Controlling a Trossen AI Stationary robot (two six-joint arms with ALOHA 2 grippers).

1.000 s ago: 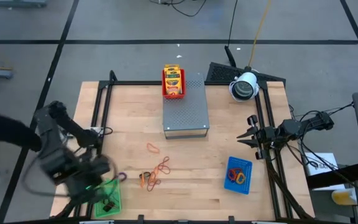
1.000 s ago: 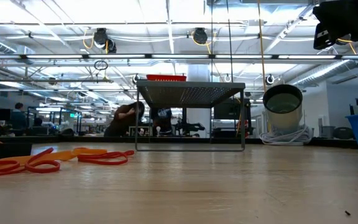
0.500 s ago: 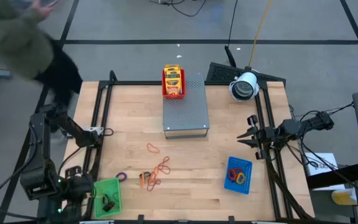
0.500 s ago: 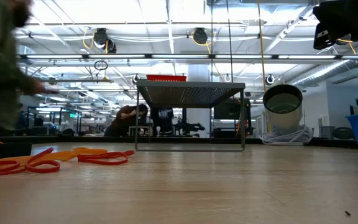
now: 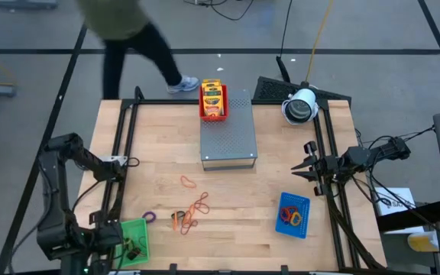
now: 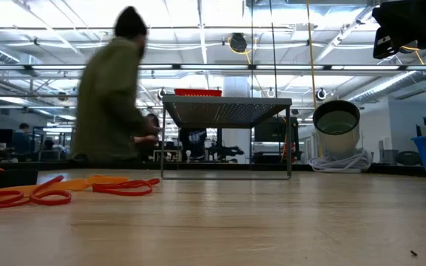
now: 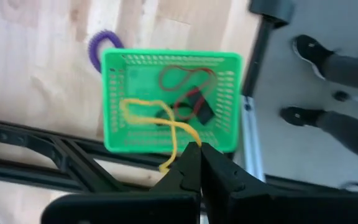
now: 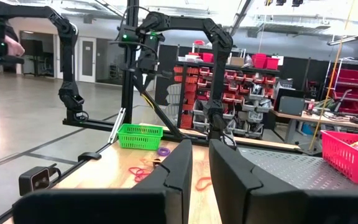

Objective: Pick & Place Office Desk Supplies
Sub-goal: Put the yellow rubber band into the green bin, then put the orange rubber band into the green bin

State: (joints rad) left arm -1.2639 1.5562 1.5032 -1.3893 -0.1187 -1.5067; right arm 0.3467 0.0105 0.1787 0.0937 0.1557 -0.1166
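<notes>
Closed left tool [image 7: 199, 163] hovers over the green tray [image 7: 115, 99] holding, seemingly, bands and clips.

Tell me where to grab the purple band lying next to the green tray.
Take the purple band across its rim on the side away from the green tray, coming straight down: it lies flat on bare wood as a small loop, close beside the tray, so a top pinch looks safest.

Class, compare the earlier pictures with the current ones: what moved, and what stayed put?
The left arm moved lower and toward the table's near edge. A person walked along the far side, toward the right. The right arm, green tray and rubber bands stayed put.
</notes>
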